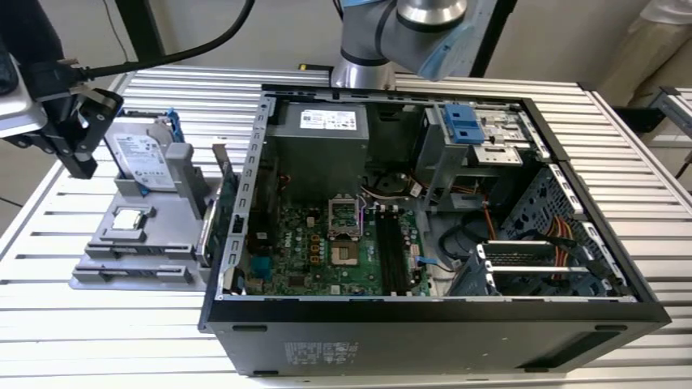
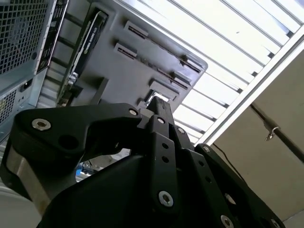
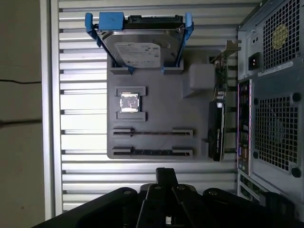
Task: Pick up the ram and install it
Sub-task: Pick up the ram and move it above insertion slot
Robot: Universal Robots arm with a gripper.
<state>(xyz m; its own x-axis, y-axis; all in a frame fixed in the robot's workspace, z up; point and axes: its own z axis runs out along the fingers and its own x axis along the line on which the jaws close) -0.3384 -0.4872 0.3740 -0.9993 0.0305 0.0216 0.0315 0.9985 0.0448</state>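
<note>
first wrist view: the gripper [image 3: 166, 172] hangs over the slatted table [image 3: 76, 185] just short of the grey holder [image 3: 156, 114], fingers pressed together, holding nothing. the ram [image 3: 153, 152] appears as a thin dark strip on edge in the holder's slot nearest the gripper, the cpu chip [image 3: 129, 102] and hard drive [image 3: 142, 45] beyond it
</note>
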